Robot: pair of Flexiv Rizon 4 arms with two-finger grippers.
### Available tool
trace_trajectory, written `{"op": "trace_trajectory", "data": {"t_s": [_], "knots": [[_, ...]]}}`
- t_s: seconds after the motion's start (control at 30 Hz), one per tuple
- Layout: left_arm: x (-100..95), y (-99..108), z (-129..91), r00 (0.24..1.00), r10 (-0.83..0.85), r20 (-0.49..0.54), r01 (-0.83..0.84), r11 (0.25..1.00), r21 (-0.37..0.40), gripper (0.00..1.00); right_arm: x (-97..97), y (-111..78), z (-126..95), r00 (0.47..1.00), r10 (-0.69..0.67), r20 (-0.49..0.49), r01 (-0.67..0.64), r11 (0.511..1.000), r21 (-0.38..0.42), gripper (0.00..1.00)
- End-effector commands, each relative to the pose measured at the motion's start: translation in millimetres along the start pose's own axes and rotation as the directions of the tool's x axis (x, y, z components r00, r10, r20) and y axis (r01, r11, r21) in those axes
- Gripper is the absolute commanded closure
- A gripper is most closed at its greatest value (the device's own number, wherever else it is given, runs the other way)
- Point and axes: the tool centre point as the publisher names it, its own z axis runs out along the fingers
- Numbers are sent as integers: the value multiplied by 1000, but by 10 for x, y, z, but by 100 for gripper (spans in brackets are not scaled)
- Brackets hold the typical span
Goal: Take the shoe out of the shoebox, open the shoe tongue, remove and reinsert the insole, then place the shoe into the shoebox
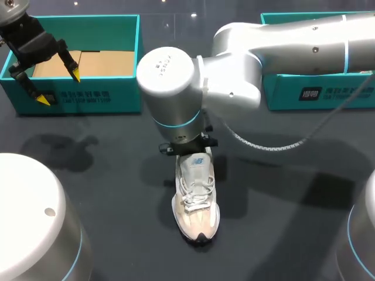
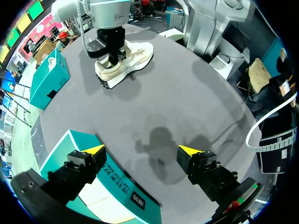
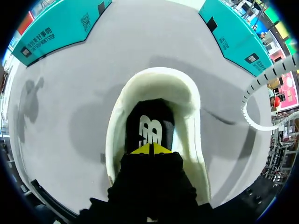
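two yellow tips of my right gripper [image 3: 151, 149] are pressed together, gripping nothing i can see, inside the padded cream collar of the laced mesh shoe [image 1: 196, 202], just above its smooth black insole [image 3: 149, 123]. my left gripper [image 2: 141, 150] hangs wide open, empty, over the teal cardboard shoebox [image 2: 112, 186] wall.

A robotics lab: a white robot arm [image 1: 281, 41] over a dark table [image 1: 99, 193] (teal shoeboxes [image 1: 88, 96] behind).
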Motion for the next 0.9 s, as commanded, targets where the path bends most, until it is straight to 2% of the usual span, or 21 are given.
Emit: {"op": "trace_trajectory", "data": {"t_s": [0.03,0.27,0.4,0.57,0.67,0.83,0.87,0.9], "knots": [[2,0,-5,1000,0,-2,0,1000,-2,0,-57,72,-156,971,237,25,-238,971,16,100],[2,0,-5,1000,0,-2,0,1000,-2,0,-113,86,-201,972,231,30,-233,968,89,100],[2,0,-5,1000,0,-2,0,1000,-2,0,-124,34,-166,976,215,21,-216,964,158,100],[2,0,-5,1000,0,-2,0,1000,-2,0,-69,-50,-153,980,198,30,-200,959,202,99],[2,0,-5,1000,0,-2,0,1000,-2,0,-19,-90,-156,981,194,28,-195,957,216,89],[2,0,-5,1000,0,-2,0,1000,-2,0,80,-134,-189,981,189,45,-195,952,236,83],[2,0,-5,1000,0,-2,0,1000,-2,0,100,-143,-192,981,189,48,-195,951,239,76],[2,0,-5,1000,0,-2,0,1000,-2,0,103,-146,-194,981,189,50,-195,951,241,73]]}}
